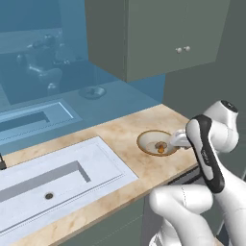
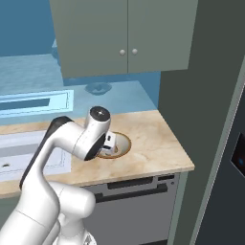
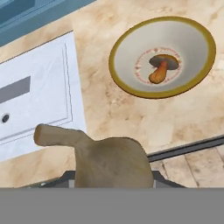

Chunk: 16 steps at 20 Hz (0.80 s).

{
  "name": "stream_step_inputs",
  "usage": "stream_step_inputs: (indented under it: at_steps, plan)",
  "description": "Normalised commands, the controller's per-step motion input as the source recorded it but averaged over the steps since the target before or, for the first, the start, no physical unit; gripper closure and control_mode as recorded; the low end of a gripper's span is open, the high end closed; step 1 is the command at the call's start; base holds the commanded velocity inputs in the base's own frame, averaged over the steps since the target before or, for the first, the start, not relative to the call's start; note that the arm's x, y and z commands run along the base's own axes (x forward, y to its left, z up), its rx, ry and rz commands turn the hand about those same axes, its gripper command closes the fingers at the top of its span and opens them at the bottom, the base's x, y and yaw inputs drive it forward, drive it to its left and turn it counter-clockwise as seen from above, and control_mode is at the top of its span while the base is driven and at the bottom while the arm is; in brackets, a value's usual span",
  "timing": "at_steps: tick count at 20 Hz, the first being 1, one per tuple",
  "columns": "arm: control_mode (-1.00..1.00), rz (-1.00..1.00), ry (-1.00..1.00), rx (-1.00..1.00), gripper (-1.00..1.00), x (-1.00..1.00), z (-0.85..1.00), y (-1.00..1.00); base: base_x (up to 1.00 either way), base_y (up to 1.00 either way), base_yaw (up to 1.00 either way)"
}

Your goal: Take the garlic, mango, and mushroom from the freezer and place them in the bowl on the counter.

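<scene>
The beige marble desk (image 1: 125, 134) carries the white sink (image 1: 53, 175) on its left part and, to the right about midway between the front and back edges, the tan-rimmed bowl (image 3: 162, 57), with grey-green cupboards (image 2: 124, 36) hanging on the wall beyond. The end effector (image 1: 178, 140) hangs just above the bowl's right rim in the left base view, pinching a pale tan garlic bulb (image 3: 109, 159) whose stem points left in the hand view. Inside the bowl lies a small mushroom (image 3: 162, 66) with a brown cap and orange stalk, resting at the centre of the pale inside.
</scene>
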Motion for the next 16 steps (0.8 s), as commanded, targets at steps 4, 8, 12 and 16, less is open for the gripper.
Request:
stream_step_inputs:
  at_steps: [4, 8, 12, 16]
  plan:
    - [-1.0, 0.0, 0.0, 0.0, 1.0, 0.36, -0.1, 0.0, 0.0, 0.0, 0.0]
    - [-1.0, 0.0, 0.0, 0.0, 1.0, 0.42, -0.12, 0.0, 0.0, 0.0, 0.0]
    - [-1.0, 0.0, 0.03, 0.0, 1.0, 0.42, -0.21, 0.0, 0.0, 0.0, 0.0]
    - [-1.0, 0.0, 0.06, 0.0, 1.0, 0.39, -0.26, 0.0, 0.0, 0.0, 0.0]
